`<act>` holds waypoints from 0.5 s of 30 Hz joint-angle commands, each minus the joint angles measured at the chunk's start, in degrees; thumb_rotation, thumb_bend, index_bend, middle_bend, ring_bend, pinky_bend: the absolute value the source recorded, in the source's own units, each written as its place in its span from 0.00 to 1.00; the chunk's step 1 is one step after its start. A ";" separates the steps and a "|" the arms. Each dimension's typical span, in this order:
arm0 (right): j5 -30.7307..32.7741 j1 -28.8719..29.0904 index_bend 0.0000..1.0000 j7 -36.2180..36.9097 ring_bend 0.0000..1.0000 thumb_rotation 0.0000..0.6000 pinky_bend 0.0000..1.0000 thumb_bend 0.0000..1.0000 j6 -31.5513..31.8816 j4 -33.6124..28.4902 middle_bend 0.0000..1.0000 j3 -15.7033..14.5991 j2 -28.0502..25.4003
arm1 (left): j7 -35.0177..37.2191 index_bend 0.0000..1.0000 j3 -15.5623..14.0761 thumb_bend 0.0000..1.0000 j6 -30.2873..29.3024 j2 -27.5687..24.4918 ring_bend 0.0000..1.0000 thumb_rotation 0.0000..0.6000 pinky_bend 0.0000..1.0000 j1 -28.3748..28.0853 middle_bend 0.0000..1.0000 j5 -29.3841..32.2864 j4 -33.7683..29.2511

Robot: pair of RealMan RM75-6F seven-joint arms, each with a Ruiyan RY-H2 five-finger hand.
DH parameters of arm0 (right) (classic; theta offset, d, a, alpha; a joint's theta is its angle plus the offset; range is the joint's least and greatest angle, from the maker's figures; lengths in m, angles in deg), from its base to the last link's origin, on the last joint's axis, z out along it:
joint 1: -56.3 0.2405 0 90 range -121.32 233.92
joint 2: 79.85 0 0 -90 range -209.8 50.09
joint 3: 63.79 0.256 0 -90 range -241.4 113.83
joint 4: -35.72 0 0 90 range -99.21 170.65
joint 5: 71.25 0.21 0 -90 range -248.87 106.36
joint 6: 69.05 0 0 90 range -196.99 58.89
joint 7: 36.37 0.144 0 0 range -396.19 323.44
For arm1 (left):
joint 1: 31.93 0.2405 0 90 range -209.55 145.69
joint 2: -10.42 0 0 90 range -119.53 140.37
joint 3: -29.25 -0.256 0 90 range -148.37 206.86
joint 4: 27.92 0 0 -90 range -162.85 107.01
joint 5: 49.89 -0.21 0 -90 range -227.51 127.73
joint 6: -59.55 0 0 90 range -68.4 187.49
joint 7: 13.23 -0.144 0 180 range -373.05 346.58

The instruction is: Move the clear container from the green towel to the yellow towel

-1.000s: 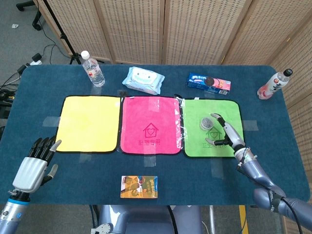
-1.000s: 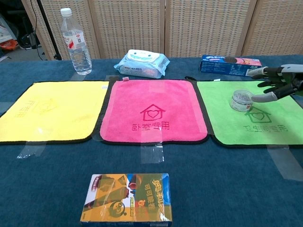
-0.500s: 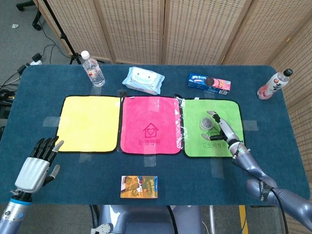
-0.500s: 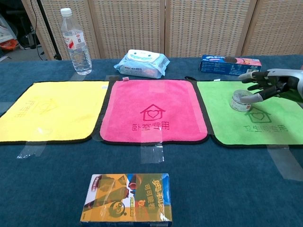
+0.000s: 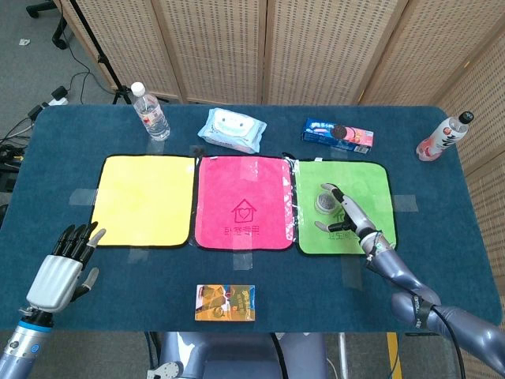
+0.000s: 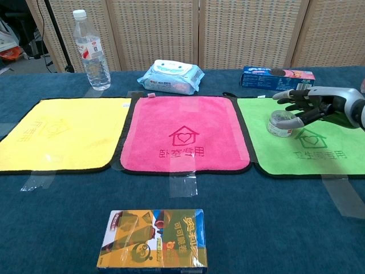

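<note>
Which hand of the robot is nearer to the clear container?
The right hand is nearer: it is at the clear container on the green towel, fingers over its top. The left hand is far away, beyond the yellow towel.

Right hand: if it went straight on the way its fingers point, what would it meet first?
The clear container on the green towel; the right hand already reaches over it, though contact is unclear.

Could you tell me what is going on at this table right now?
The robot's right hand is over the clear container, which sits on the green towel, fingers around it. Whether it is actually gripped is hard to tell. The yellow towel, two mats over, is bare. The left hand waits open near the table's front edge.
</note>
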 commanded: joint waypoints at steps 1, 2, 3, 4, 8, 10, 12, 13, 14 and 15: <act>0.43 0.15 0.08 -0.66 0.00 1.00 0.05 0.31 0.09 -0.54 0.00 0.04 0.16 | 0.08 0.00 -0.04 0.44 0.10 0.00 0.00 1.00 0.00 -0.05 0.00 0.07 0.01; 0.60 0.19 0.08 -0.93 0.00 1.00 0.05 0.31 0.11 -0.67 0.00 0.01 0.25 | 0.08 0.00 -0.06 0.44 0.11 0.01 0.00 1.00 0.00 -0.06 0.00 0.05 0.02; 0.81 0.23 0.08 -1.18 0.00 1.00 0.05 0.31 0.13 -0.83 0.00 0.01 0.34 | 0.08 0.00 -0.09 0.44 0.10 0.01 0.00 1.00 0.00 -0.06 0.00 0.03 0.03; 1.02 0.27 0.08 -1.33 0.00 1.00 0.05 0.31 0.11 -1.24 0.00 0.03 0.48 | 0.13 0.00 -0.15 0.44 0.11 0.01 0.00 1.00 0.00 -0.08 0.00 -0.05 0.01; 1.81 0.32 0.08 -2.50 0.00 1.00 0.05 0.31 0.41 -2.31 0.00 0.03 0.60 | 0.18 0.00 -0.23 0.44 0.10 -0.01 0.00 1.00 0.00 -0.12 0.00 -0.14 0.01; 2.16 0.34 0.08 -2.98 0.00 1.00 0.05 0.31 0.66 -3.13 0.00 0.11 0.69 | 0.29 0.00 -0.26 0.44 0.16 -0.02 0.00 1.00 0.00 -0.14 0.00 -0.07 0.00; 2.63 0.32 0.08 -3.79 0.00 1.00 0.05 0.31 1.05 -4.20 0.00 0.10 0.78 | 0.47 0.00 -0.32 0.44 0.43 -0.04 0.00 1.00 0.00 -0.20 0.00 0.10 0.04; 2.91 0.28 0.08 -4.31 0.00 1.00 0.05 0.31 1.31 -4.73 0.00 0.06 0.83 | 0.48 0.00 -0.33 0.44 0.55 -0.03 0.00 1.00 0.00 -0.24 0.00 0.18 0.10; 3.23 0.24 0.08 -4.81 0.00 1.00 0.05 0.31 1.50 -5.17 0.00 -0.01 0.87 | 0.44 0.00 -0.33 0.44 0.59 0.01 0.00 1.00 0.00 -0.26 0.00 0.19 0.17; 3.56 0.20 0.08 -5.27 0.00 1.00 0.05 0.31 1.70 -5.63 0.00 -0.06 0.94 | 0.40 0.00 -0.35 0.44 0.62 0.05 0.00 1.00 0.00 -0.28 0.00 0.18 0.24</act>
